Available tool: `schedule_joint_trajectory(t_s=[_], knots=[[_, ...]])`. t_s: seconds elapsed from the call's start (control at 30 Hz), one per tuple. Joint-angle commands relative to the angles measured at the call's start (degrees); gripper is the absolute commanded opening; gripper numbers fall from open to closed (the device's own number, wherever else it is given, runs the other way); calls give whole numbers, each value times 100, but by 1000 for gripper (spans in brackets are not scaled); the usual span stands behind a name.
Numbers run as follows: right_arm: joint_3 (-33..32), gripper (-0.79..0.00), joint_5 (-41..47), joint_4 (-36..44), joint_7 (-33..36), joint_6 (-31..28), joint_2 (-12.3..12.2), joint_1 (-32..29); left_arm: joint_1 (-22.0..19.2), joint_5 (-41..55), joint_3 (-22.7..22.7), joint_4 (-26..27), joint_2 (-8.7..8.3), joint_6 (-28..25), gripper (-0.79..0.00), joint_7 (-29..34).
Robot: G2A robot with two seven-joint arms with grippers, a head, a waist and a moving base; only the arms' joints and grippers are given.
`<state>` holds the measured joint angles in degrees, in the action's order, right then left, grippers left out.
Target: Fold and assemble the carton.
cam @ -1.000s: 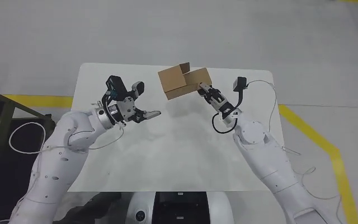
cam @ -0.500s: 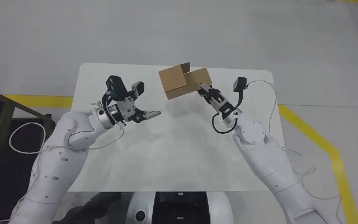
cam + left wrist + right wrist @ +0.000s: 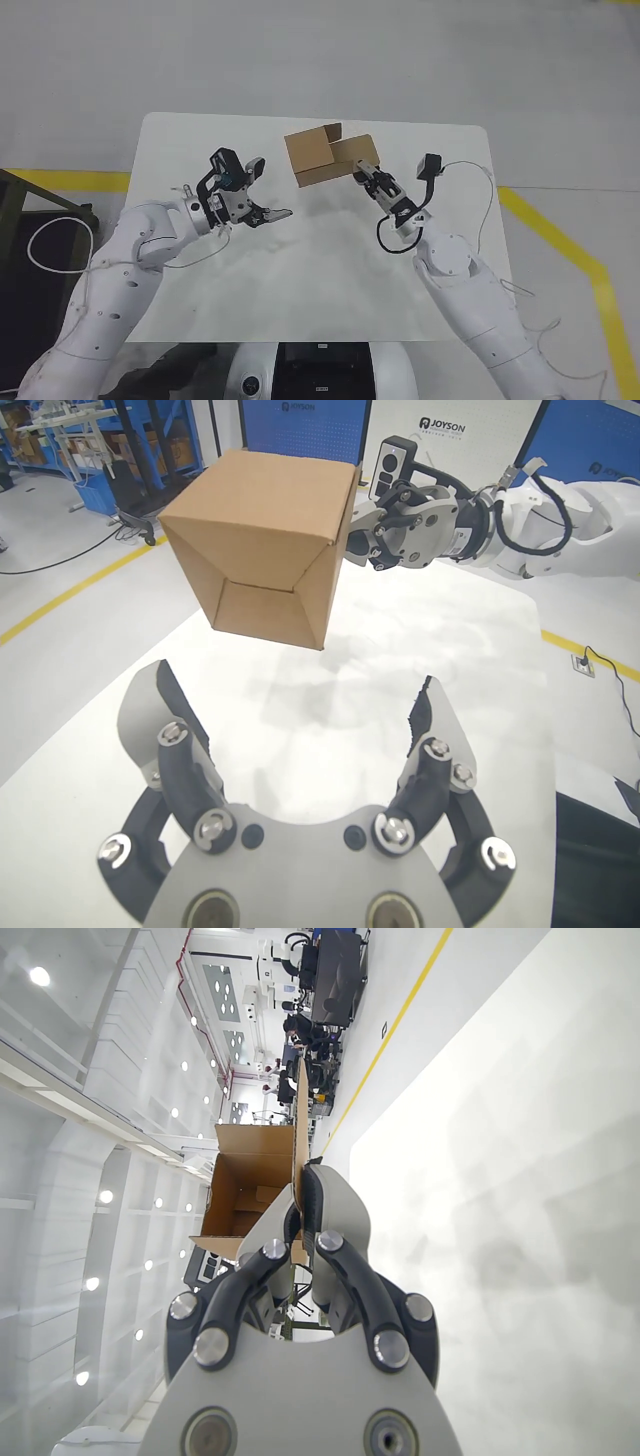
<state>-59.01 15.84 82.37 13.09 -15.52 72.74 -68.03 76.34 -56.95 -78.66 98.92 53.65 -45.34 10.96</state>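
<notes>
Carton (image 3: 322, 157) held above the bench (image 3: 330, 290).
Top open, bottom flaps folded in; right jaws clench its 3 o'clock side, left jaws open at 8 o'clock.

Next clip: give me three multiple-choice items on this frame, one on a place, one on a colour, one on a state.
1. Where is the carton?
A. by the far edge of the table
B. by its near edge
C. on the floor

2. What colour is the carton?
A. white
B. brown
C. blue

3. How is the left pincer?
A. shut on the carton
B. shut on a cable
C. open, empty

Answers:
1 A, the top view shows it at the far edge, gripped by the right pincer.
2 B, it is plain brown cardboard in every view.
3 C, its fingers stand apart with nothing held between them.
</notes>
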Motion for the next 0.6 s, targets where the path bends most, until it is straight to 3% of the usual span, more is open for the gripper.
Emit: schedule_joint_trajectory(t_s=[0.0, 0.2, 0.57], knots=[[-18, -785, 26, 21, 48, 2, 1, -62, -48, -70, 51, -21, 10, -38, 0, -109], [-71, -785, 121, 19, 212, 56, 12, -159, -208, -349, 220, -208, 53, 12, 0, -453], [-89, -785, 350, -94, 531, 13, 59, -193, -536, -295, 581, -495, 122, -95, 0, -351]])
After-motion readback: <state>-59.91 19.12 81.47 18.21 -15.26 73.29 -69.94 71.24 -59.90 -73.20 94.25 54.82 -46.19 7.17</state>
